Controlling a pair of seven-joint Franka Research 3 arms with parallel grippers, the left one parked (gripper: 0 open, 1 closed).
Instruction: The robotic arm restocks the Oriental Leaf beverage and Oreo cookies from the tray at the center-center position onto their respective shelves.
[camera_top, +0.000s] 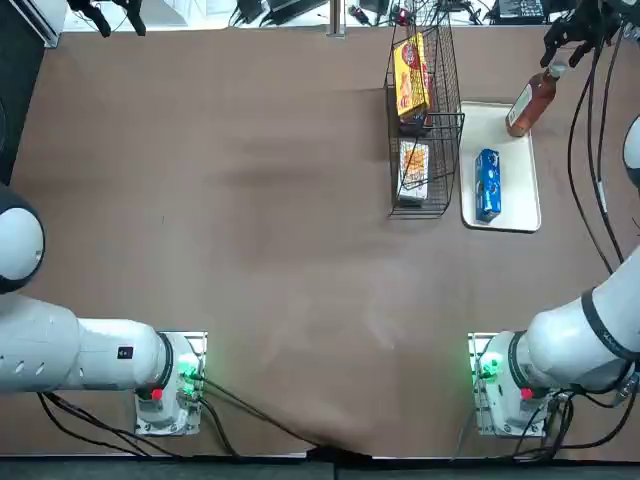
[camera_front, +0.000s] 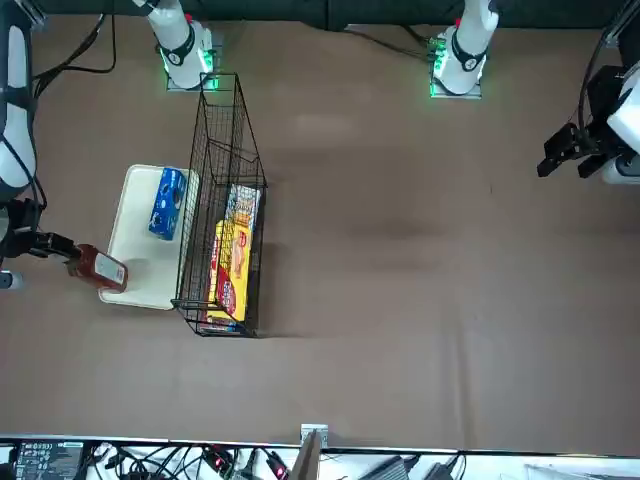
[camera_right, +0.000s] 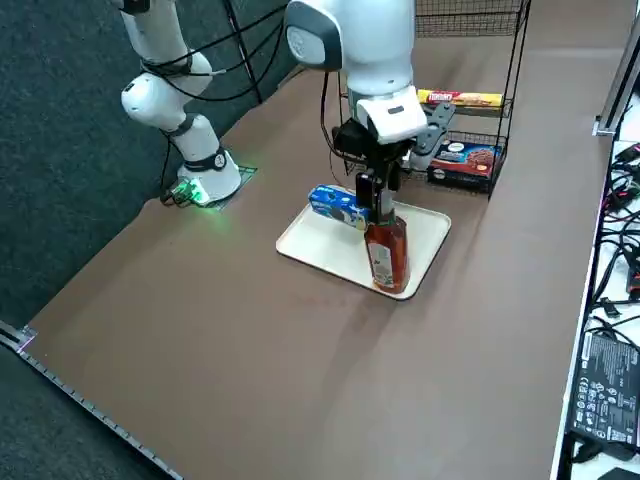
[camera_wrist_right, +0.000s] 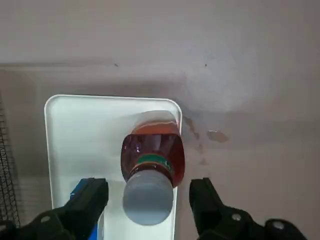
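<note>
Brown matte tabletop spreads beneath a white tray (camera_top: 520, 195) beside a tall black wire rack (camera_top: 436, 190). Over the tray, the right gripper (camera_wrist_right: 148, 186) has its fingers (camera_wrist_right: 90, 202) spread wide, one on each side of the bottle's pale cap (camera_wrist_right: 148, 197), with a gap on both sides (so nothing is gripped). The reddish-brown bottle (camera_right: 387, 255) stands upright on the tray near its rim, its pale label (camera_right: 381, 264) bearing print too small to read. Beside it on the tray lies the blue pack (camera_top: 488, 185), its white markings equally unreadable. On the rack's tiers sit a yellow-and-red pack (camera_right: 460, 98) and, lower, a dark blue-and-red box (camera_right: 464, 162) with cookies pictured.
</note>
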